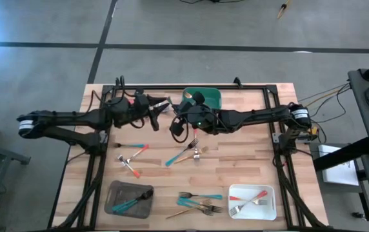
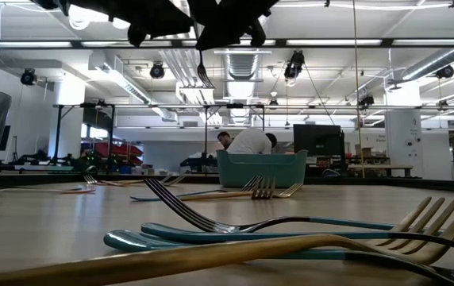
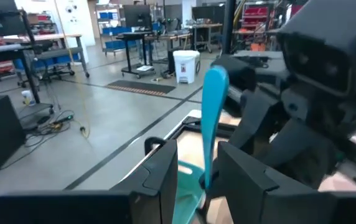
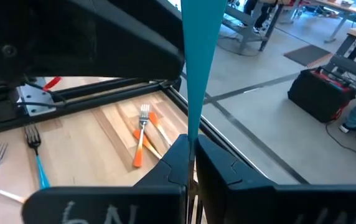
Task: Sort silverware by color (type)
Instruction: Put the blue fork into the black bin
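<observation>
Fingers of the left gripper [image 1: 160, 107] are standing apart, straddling the handle of the teal-handled fork [image 3: 211, 118] in the air over the far middle of the tabletop [image 1: 236, 174], beside the green tray [image 1: 209, 96]. The right gripper [image 1: 177, 125] is clenching that handle, tines hanging downward.

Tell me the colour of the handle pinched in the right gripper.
Teal-blue handle; clearest in the right wrist view.

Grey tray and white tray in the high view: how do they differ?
The grey tray holds teal-handled cutlery; the white tray holds red-orange-handled forks. The grey tray lies toward the picture's left, the white tray toward its right. Both are shallow rectangular trays.
</observation>
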Motion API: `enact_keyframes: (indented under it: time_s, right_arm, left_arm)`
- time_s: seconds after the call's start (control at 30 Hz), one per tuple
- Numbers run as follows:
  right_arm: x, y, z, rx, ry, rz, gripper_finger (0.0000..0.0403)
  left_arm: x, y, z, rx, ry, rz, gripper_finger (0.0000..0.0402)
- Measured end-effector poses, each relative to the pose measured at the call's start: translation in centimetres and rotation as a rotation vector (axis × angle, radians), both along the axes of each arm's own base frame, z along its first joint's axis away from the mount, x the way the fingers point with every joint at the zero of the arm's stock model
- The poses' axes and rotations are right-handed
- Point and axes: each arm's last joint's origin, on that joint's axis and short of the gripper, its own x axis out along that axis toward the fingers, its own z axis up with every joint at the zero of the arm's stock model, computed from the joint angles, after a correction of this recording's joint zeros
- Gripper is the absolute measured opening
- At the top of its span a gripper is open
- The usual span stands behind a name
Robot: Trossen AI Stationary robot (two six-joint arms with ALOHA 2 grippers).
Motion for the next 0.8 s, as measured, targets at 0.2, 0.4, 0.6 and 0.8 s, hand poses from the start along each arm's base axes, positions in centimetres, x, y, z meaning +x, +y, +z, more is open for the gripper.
enact_keyframes:
  time_s: [0.2, 0.4, 0.6, 0.8]
  right_arm:
    - [0.0, -0.2, 0.0, -0.006, -0.003, -0.021, 0.0009]
    - [0.0, -0.1, 0.0, -0.005, -0.003, -0.019, 0.0009]
    - [0.0, -0.1, 0.0, -0.004, -0.005, -0.019, 0.0009]
    - [0.0, -0.1, 0.0, 0.003, -0.01, -0.022, 0.0009]
  left_arm:
    - [0.6, 0.1, -0.2, -0.023, -0.024, -0.008, 0.0098]
    - [1.2, 0.1, -0.2, -0.02, -0.07, -0.008, 0.0092]
    - [1.3, 0.2, -0.2, -0.02, -0.071, -0.008, 0.0056]
    - [1.3, 0.2, -0.2, -0.016, -0.076, -0.007, 0.0006]
